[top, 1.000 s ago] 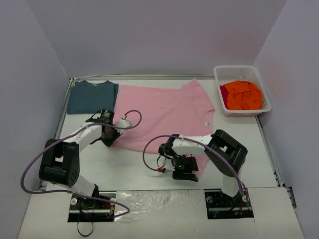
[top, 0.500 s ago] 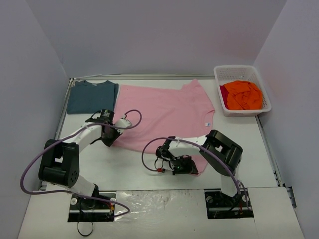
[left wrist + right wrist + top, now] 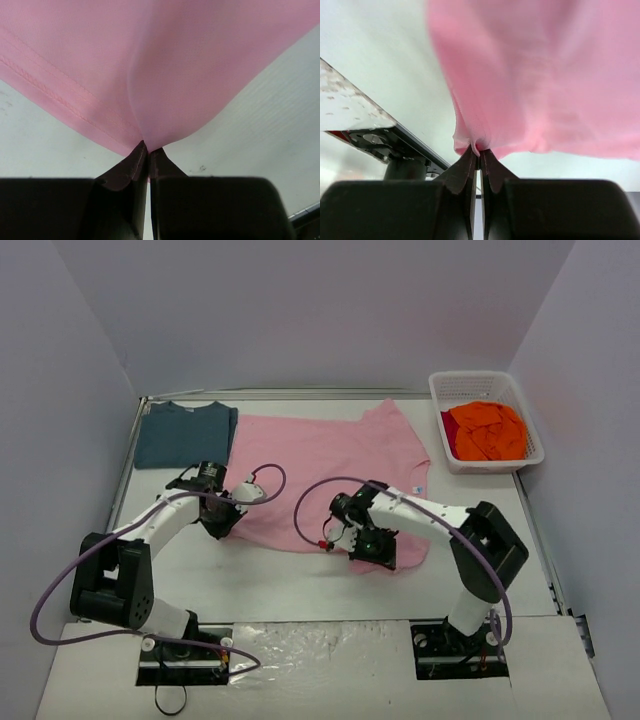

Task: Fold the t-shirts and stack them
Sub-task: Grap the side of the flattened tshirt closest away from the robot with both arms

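A light pink t-shirt (image 3: 330, 455) lies spread across the middle of the table. My left gripper (image 3: 222, 522) is shut on its near left hem corner, the pink cloth (image 3: 165, 75) pinched between the dark tips (image 3: 148, 150). My right gripper (image 3: 372, 545) is shut on the near right edge of the same shirt, whose fabric (image 3: 540, 75) hangs lifted from the jaws (image 3: 479, 151). A dark teal-blue t-shirt (image 3: 185, 432) lies folded at the far left. An orange t-shirt (image 3: 487, 430) sits crumpled in the basket.
A white mesh basket (image 3: 478, 385) stands at the far right, with a bit of dark red cloth (image 3: 447, 432) beside the orange shirt. Grey walls close in the table on three sides. The table's metal edge (image 3: 380, 135) shows in the right wrist view.
My right gripper has shut on the pink shirt's near right edge and carried it up and away from me. The left gripper, still holding, has shifted slightly up and toward me.
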